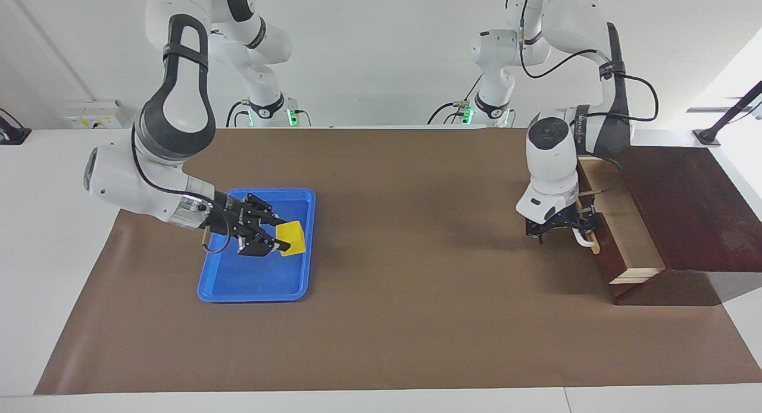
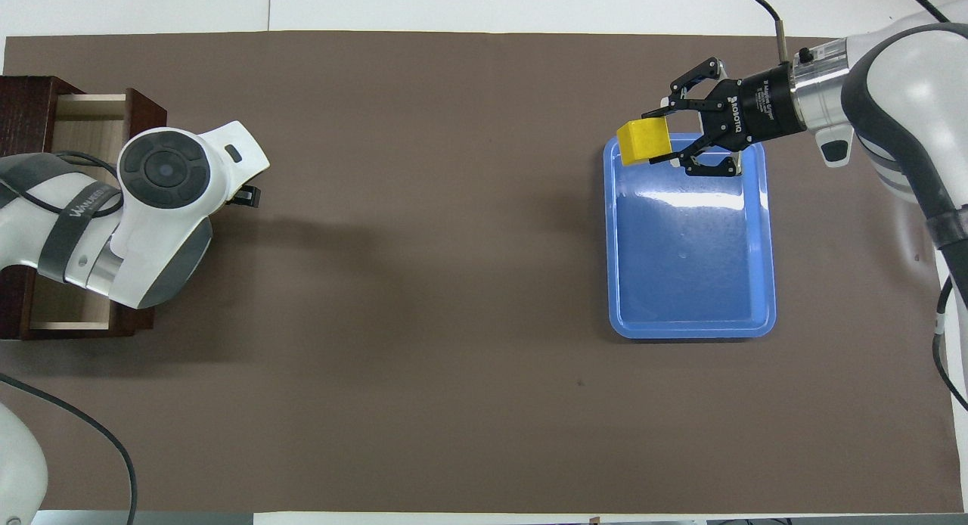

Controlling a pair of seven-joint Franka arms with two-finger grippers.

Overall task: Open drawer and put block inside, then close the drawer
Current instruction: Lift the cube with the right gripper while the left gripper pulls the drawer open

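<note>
The drawer of the dark wooden box stands pulled out, its pale interior showing. My left gripper hangs at the drawer front with open fingers hooked at the white handle. In the overhead view the wrist hides most of the left gripper. The yellow block is up in the air, with my right gripper shut on it. It hangs over the edge of the blue tray that faces the left arm's end. From overhead the block covers the tray's corner.
The blue tray holds nothing else and lies toward the right arm's end of the brown mat. The box sits at the left arm's end, with bare mat between it and the tray.
</note>
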